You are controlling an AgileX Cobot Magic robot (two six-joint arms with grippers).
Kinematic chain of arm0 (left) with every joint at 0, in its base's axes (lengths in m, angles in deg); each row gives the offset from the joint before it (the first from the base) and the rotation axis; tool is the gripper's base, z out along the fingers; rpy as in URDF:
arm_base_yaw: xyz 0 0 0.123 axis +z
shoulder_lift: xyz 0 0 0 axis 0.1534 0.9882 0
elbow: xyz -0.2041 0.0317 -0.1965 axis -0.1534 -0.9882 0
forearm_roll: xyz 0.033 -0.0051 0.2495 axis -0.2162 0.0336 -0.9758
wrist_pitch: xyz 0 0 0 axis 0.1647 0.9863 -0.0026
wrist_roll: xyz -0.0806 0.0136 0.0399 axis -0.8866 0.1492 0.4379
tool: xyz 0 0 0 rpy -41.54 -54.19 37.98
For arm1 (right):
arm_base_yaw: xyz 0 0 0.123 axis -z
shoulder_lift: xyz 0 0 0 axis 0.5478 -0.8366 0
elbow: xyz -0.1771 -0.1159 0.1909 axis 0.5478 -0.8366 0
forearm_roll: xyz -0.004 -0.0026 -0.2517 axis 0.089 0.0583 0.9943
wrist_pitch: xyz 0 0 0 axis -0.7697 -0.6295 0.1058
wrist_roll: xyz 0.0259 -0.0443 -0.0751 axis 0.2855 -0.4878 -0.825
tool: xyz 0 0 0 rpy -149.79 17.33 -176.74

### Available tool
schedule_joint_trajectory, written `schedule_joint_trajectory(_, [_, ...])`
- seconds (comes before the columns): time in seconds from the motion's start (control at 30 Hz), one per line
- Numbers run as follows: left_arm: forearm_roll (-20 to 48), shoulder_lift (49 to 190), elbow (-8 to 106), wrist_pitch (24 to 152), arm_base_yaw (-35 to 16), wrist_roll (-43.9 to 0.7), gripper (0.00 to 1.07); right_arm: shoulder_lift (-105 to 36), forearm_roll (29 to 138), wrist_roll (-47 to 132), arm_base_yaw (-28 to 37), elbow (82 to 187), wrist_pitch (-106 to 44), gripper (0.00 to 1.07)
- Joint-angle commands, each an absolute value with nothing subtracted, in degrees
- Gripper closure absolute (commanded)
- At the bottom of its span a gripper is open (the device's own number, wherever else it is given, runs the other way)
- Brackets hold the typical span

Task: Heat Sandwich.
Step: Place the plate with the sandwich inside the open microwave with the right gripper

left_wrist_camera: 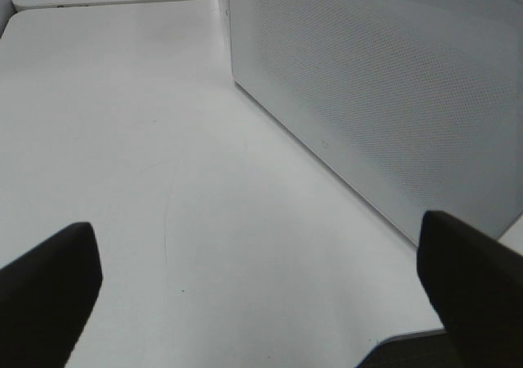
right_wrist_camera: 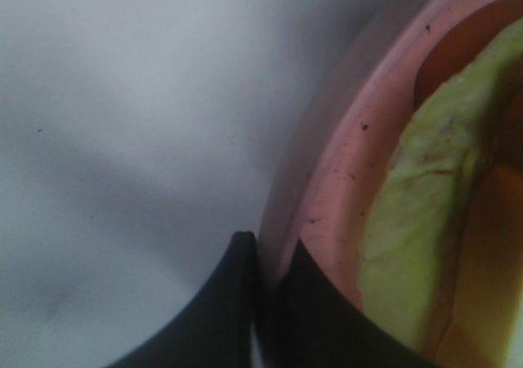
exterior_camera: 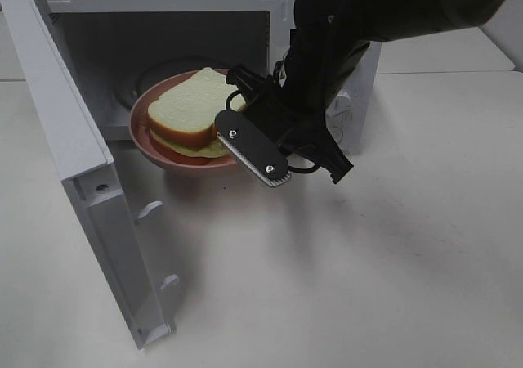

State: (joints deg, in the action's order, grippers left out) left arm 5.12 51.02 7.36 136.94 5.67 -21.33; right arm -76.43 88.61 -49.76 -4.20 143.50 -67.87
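Exterior high view: one sandwich (exterior_camera: 192,110) is carried on one pink plate (exterior_camera: 176,162), centre frame, at one open microwave (exterior_camera: 163,0). The plate's rim is pinched by the right tool (right_wrist_camera: 270,262). The left tool (left_wrist_camera: 257,229) is spread wide.

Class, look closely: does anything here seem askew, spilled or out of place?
The sandwich looks slightly askew: its top slice sits offset from the bottom one, with filling poking out toward the plate rim. Nothing looks spilled or damaged.
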Motion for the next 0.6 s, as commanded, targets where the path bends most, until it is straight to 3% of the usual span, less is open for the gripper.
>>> schedule_joint_trajectory(0.03, [5.46,49.64,7.24,136.08,5.56,-21.45,0.03,-77.52,89.35,-47.75,-4.54,146.83,-68.73,1.07])
schedule_joint_trajectory(0.6, [5.46,49.64,7.24,136.08,5.56,-21.45,0.03,-84.74,92.56,-40.65,-4.95,159.43,-73.14,1.06])
